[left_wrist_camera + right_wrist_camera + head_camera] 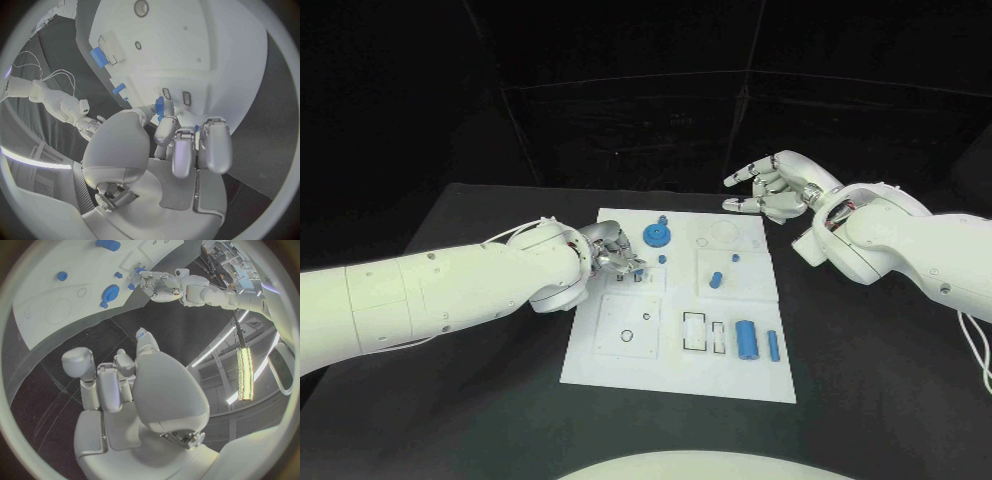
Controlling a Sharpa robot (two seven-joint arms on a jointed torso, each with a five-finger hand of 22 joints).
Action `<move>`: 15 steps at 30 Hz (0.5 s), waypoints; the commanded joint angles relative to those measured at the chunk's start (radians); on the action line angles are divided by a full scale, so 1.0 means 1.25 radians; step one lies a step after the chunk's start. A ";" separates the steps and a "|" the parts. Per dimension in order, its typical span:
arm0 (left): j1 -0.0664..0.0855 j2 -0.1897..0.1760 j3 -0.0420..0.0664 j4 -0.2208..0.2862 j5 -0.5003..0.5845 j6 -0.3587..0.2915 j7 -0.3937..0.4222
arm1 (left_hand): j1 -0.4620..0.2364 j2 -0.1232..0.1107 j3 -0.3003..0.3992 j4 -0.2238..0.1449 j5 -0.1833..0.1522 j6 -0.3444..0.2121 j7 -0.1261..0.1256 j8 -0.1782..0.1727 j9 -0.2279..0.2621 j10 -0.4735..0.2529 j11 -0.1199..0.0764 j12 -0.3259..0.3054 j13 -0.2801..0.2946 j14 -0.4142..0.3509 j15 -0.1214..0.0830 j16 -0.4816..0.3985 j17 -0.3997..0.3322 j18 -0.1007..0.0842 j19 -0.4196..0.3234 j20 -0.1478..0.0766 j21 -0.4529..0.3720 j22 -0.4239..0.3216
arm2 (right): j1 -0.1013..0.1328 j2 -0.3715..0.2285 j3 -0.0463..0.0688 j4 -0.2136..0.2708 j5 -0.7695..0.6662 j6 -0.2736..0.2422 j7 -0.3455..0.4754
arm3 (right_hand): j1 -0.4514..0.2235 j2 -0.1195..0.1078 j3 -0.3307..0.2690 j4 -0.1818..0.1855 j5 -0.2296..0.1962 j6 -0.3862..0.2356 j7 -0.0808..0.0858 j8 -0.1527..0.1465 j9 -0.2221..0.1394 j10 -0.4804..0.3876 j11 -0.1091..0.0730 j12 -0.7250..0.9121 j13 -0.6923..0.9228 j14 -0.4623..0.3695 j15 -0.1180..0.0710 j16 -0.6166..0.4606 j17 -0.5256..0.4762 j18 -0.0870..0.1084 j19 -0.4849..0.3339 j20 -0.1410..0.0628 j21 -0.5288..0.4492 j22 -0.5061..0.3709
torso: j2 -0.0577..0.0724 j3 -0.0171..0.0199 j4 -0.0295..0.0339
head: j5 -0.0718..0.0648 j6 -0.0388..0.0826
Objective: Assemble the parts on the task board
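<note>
On the black table, the left hand [615,255] worked at the board [625,375] while the right hand [776,187] hung off its far corner.

From the head view, the left hand sat at the board's left edge, fingers curled over two small slots; whether it gripped anything could not be told there. The right hand hovered over bare table [473,220], fingers loosely curled, holding nothing. A round blue part [658,237] lay near the far edge, a small peg [714,279] mid-board, a cylinder [749,340] and thin bar [773,345] nearer the robot. Left wrist view next: fingertips [164,125] pinched a small blue part [160,106] just beside the slots [176,96]. Right wrist view: the right hand's fingers [106,385] were loosely bent and empty, well apart from the board [44,315].
</note>
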State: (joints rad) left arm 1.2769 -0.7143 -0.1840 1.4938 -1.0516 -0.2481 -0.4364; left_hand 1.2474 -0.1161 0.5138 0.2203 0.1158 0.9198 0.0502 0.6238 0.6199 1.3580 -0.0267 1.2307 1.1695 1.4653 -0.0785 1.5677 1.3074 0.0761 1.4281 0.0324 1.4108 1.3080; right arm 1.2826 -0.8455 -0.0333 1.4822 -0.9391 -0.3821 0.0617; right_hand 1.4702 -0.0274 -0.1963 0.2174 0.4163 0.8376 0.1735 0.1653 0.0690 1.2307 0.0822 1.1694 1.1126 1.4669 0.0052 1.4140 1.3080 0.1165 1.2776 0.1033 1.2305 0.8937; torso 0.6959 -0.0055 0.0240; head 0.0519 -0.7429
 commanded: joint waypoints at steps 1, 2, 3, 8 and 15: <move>0.000 0.003 0.001 0.000 -0.034 0.041 -0.019 | 0.008 0.002 0.129 -0.124 0.001 0.001 -0.005 0.005 0.001 0.007 -0.001 0.001 0.000 0.084 -0.002 0.002 0.211 -0.014 0.005 -0.001 0.004 0.003 | 0.001 0.001 0.000 0.001 0.002 0.003 0.006 | 0.005 0.000 -0.004 0.000 0.005 -0.003 -0.002 0.005 0.000 -0.004 -0.001 -0.004 -0.001 0.032 -0.004 -0.005 0.005 0.007 -0.004 0.001 -0.002 0.000 | 0.001 0.0001 -0.0006 | 0.001 -0.001; 0.000 0.004 0.001 0.000 -0.037 0.046 -0.023 | 0.008 0.002 0.129 -0.124 0.000 0.001 -0.005 0.005 0.001 0.007 -0.001 0.001 -0.001 0.084 -0.002 0.002 0.211 -0.014 0.005 -0.001 0.005 0.003 | 0.001 0.001 0.000 0.001 0.002 0.003 0.006 | 0.005 0.000 -0.004 0.000 0.005 -0.003 -0.002 0.005 0.000 -0.004 -0.001 -0.004 -0.001 0.032 -0.004 -0.005 0.005 0.007 -0.004 0.001 -0.002 0.000 | 0.001 -0.0001 -0.0005 | 0.001 -0.001; 0.000 0.006 0.001 -0.001 -0.039 0.050 -0.027 | 0.008 0.002 0.129 -0.125 0.000 0.001 -0.005 0.005 0.001 0.007 -0.001 0.001 -0.001 0.084 -0.002 0.002 0.211 -0.014 0.005 -0.001 0.005 0.003 | 0.001 0.001 0.000 0.001 0.002 0.003 0.006 | 0.005 0.000 -0.004 0.000 0.005 -0.003 -0.002 0.005 0.000 -0.004 -0.001 -0.004 -0.001 0.032 -0.004 -0.005 0.005 0.007 -0.004 0.001 -0.002 0.000 | 0.000 0.0001 -0.0005 | 0.001 -0.001; 0.000 0.009 0.001 -0.003 -0.045 0.066 -0.040 | 0.008 0.002 0.129 -0.125 0.000 0.001 -0.005 0.005 0.001 0.007 -0.001 0.000 -0.002 0.084 -0.002 0.002 0.211 -0.014 0.005 -0.001 0.005 0.003 | 0.001 0.002 0.000 0.001 0.002 0.003 0.006 | 0.005 0.000 -0.004 0.000 0.005 -0.003 -0.002 0.005 0.000 -0.004 -0.001 -0.004 -0.001 0.032 -0.004 -0.005 0.005 0.007 -0.004 0.001 -0.002 0.000 | 0.000 0.0000 -0.0001 | 0.001 -0.002; 0.000 0.011 0.001 -0.004 -0.047 0.081 -0.050 | 0.007 0.001 0.129 -0.125 0.000 0.001 -0.005 0.005 0.001 0.007 -0.001 0.001 -0.001 0.084 -0.002 0.002 0.211 -0.014 0.005 -0.001 0.005 0.003 | 0.001 0.003 0.000 -0.001 0.002 0.003 0.006 | 0.005 0.000 -0.004 0.000 0.005 -0.003 -0.002 0.005 0.000 -0.004 -0.001 -0.004 -0.001 0.032 -0.004 -0.005 0.005 0.007 -0.004 0.001 -0.002 0.000 | 0.000 -0.0001 0.0003 | 0.001 -0.003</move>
State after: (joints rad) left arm 1.2777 -0.7023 -0.1824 1.4879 -1.0942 -0.1837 -0.4774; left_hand 1.2493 -0.1142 0.5139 0.2201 0.1121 0.9195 0.0514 0.6256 0.6218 1.3579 -0.0264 1.2307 1.1684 1.4652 -0.0784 1.5677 1.3074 0.0762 1.4281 0.0325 1.4108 1.3078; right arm 1.2825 -0.8428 -0.0333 1.4809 -0.9389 -0.3820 0.0617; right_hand 1.4701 -0.0274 -0.1963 0.2174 0.4163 0.8376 0.1735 0.1653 0.0689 1.2307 0.0822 1.1694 1.1127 1.4669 0.0052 1.4141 1.3078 0.1165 1.2776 0.1033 1.2305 0.8938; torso 0.6964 -0.0055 0.0240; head 0.0525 -0.7460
